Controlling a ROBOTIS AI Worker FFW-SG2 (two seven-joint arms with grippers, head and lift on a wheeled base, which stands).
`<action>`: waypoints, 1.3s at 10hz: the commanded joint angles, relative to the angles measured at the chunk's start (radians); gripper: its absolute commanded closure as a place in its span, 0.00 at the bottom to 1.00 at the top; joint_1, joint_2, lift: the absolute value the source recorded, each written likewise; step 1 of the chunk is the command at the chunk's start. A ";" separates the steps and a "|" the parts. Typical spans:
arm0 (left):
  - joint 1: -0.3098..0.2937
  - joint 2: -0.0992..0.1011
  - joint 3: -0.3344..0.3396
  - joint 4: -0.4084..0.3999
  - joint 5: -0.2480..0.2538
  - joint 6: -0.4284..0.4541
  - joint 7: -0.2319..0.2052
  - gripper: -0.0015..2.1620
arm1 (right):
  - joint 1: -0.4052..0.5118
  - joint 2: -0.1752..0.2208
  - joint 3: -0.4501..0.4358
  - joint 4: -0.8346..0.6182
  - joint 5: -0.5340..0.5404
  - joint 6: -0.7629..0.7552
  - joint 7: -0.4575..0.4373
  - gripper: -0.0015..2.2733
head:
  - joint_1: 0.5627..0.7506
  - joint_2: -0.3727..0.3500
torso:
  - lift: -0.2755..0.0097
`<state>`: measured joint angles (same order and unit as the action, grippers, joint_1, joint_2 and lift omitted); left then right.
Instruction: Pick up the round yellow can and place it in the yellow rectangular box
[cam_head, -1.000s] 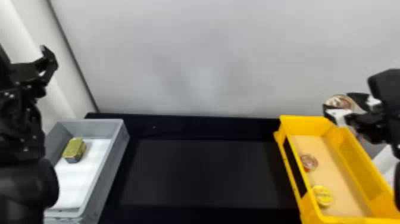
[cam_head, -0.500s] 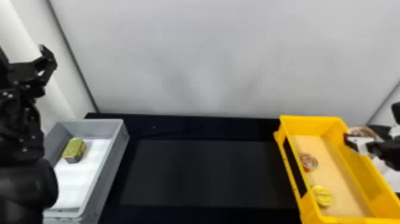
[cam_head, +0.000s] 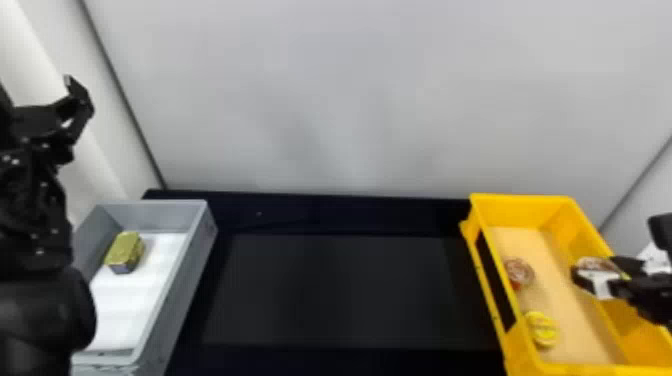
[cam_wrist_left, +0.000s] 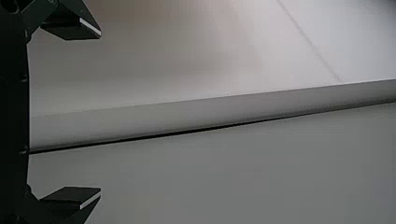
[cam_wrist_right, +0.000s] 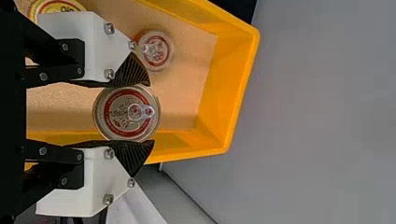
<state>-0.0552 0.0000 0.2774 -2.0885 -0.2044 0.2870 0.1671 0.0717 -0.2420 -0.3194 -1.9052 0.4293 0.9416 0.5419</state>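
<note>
Beyond the right side of the dark table you have the yellow rectangular box. Over its right wall, your right gripper grips the round yellow can; your left gripper is open, at the left. You're at placing: bring the can left, lower, then release.

The round can, its metallic lid bearing 1 red ring, was held above the open yellow rectangular box.
</note>
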 joint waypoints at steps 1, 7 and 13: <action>0.000 -0.003 0.000 0.001 0.000 0.000 -0.001 0.05 | 0.011 0.000 0.000 0.052 0.000 -0.005 0.001 0.32 | 0.70 0.53 | 0.76; -0.002 -0.003 0.000 0.004 0.000 0.002 0.000 0.05 | 0.008 0.004 0.005 0.078 -0.040 -0.024 -0.022 0.27 | 0.70 0.53 | 0.76; -0.002 -0.003 0.000 0.005 0.000 0.003 -0.004 0.05 | 0.000 0.004 0.013 0.084 -0.046 -0.027 -0.023 0.15 | 0.70 0.53 | 0.76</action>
<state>-0.0575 0.0000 0.2765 -2.0830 -0.2040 0.2897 0.1627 0.0716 -0.2377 -0.3059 -1.8184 0.3834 0.9145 0.5176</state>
